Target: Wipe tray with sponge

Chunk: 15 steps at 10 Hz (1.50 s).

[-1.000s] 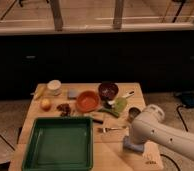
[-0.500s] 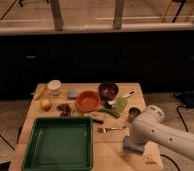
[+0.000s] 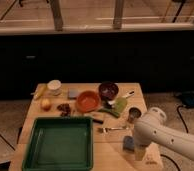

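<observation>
The green tray (image 3: 59,146) lies on the front left of the wooden table (image 3: 110,150). A small blue-grey block, which looks like the sponge (image 3: 127,144), lies on the table to the right of the tray. My white arm (image 3: 162,136) reaches in from the right. Its gripper (image 3: 140,151) points down just right of that block, near the table's front edge. Whether it touches the block is hidden by the arm. A second grey block (image 3: 72,93) lies at the back of the table.
Behind the tray are an orange bowl (image 3: 88,101), a dark bowl (image 3: 108,90), a white cup (image 3: 54,87), a banana (image 3: 40,92), an apple (image 3: 46,104), a metal cup (image 3: 134,114), a fork (image 3: 112,129) and a green item (image 3: 118,107).
</observation>
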Motion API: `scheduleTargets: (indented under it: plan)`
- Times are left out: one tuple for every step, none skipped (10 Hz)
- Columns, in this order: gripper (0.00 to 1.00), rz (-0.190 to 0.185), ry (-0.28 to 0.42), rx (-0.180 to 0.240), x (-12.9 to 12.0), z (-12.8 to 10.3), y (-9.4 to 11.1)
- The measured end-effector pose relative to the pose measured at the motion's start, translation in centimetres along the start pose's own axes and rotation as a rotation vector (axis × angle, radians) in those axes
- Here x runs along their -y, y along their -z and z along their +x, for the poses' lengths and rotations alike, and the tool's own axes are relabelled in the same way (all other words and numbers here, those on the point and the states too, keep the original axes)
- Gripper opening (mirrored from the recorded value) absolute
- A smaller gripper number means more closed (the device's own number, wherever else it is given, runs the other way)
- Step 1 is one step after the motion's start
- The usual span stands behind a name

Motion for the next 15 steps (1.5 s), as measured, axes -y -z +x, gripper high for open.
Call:
scheduleTargets:
  plan:
    - [0.80, -0.002, -0.017, 0.008, 0.0, 0.4, -0.7]
    - [0.80, -0.004, -0.031, 0.015, 0.1, 0.7, -1.3]
    - [0.80, -0.007, -0.050, 0.026, 0.1, 1.1, -2.0]
    - [0.80, -0.009, -0.062, 0.032, 0.2, 1.4, -2.4]
    - [0.79, -0.012, -0.069, 0.040, 0.3, 1.5, -2.8]
    - [0.73, -0.013, -0.070, 0.046, 0.4, 1.5, -3.0]
    - [0.65, -0.016, -0.074, 0.053, 0.5, 1.5, -3.2]
    - [0.52, -0.019, -0.078, 0.060, 0.6, 1.6, -3.5]
    - [0.42, -0.021, -0.080, 0.064, 0.6, 1.7, -3.7]
    - [0.36, -0.022, -0.080, 0.066, 0.7, 1.6, -3.7]
    - [0.20, -0.023, -0.080, 0.071, 0.7, 1.7, -3.8]
    - [0.12, -0.023, -0.080, 0.074, 0.8, 1.7, -3.8]
    - [0.05, -0.023, -0.080, 0.075, 0.8, 1.7, -3.8]
    - [0.00, -0.023, -0.079, 0.078, 0.7, 1.7, -3.8]
    - [0.00, -0.021, -0.078, 0.081, 0.7, 1.7, -3.8]
